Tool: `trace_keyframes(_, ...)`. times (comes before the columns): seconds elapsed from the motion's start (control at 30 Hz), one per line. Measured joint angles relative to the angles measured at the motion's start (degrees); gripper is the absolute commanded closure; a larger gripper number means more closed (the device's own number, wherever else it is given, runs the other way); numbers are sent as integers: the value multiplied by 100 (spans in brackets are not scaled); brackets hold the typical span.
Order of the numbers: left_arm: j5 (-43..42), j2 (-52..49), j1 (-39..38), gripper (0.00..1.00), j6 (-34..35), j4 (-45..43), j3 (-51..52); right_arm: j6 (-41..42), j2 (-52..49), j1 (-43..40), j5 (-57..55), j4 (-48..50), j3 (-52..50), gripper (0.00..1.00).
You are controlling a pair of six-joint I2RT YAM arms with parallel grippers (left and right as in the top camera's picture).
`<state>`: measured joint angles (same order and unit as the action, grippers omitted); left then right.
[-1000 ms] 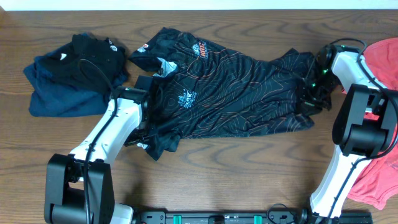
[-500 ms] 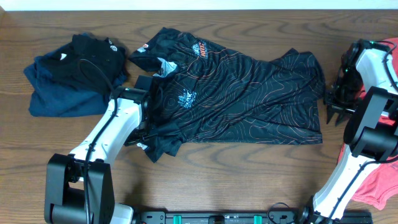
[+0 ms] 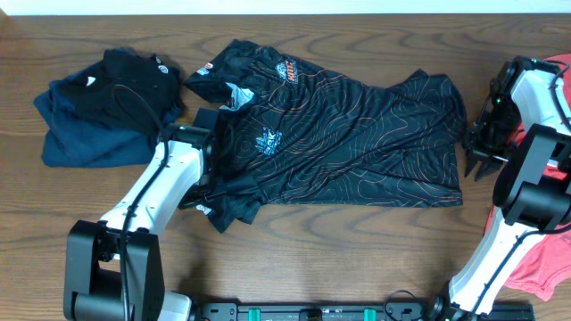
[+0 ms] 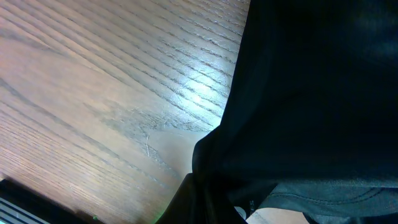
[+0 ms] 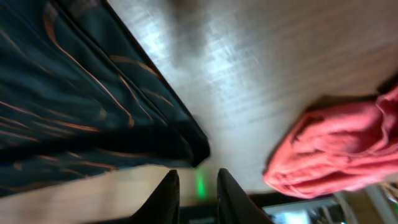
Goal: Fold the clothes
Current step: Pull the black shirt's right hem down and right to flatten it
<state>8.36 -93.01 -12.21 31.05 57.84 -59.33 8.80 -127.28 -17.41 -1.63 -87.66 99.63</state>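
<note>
The black jersey (image 3: pixel 357 134) with orange contour lines lies spread across the middle of the table. My left gripper (image 3: pixel 207 183) is at its lower left corner, shut on bunched black fabric. In the left wrist view the jersey (image 4: pixel 311 93) fills the right side and hides most of the fingers (image 4: pixel 211 205). My right gripper (image 3: pixel 479 165) is open and empty, just right of the jersey's right edge. The right wrist view shows its fingers (image 5: pixel 198 186) apart over bare table, next to the jersey's hem (image 5: pixel 74 93). A coral-red garment (image 3: pixel 546 76) lies at the far right and also shows in the right wrist view (image 5: pixel 336 149).
A pile of dark navy and black clothes (image 3: pixel 98 107) sits at the back left. The wooden table (image 3: pixel 357 250) shows bare in front of the jersey. More coral-red cloth (image 3: pixel 535 263) lies at the front right beside the right arm's base.
My right gripper let go of the jersey's right edge and moved right, off the cloth. The right side of the jersey now lies flat. The left arm has not moved.
</note>
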Motion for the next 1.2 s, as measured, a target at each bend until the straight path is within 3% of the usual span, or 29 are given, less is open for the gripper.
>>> trace_keyframes(0.13,0,0,0,94,0,0,0,179,450,-7,105,417,-315,79)
trace_keyframes(0.4,0,0,0,94,0,7,0,433,2398,-293,376,1471,-1799,73)
trace_keyframes(0.43,0,0,0,94,0,-2,2,455,2608,-326,452,1620,-2028,70)
trace_keyframes(0.5,2,0,0,94,0,-2,0,520,2944,-350,590,1845,-2518,49)
trace_keyframes(0.53,0,0,0,94,0,0,2,546,3056,-345,634,1950,-2728,48)
trace_keyframes(0.9,0,0,0,94,0,0,2,962,3209,-343,765,3526,-4572,46)
trace_keyframes(1.2,0,0,0,94,-2,0,0,1513,3209,-343,852,4146,-4957,47)
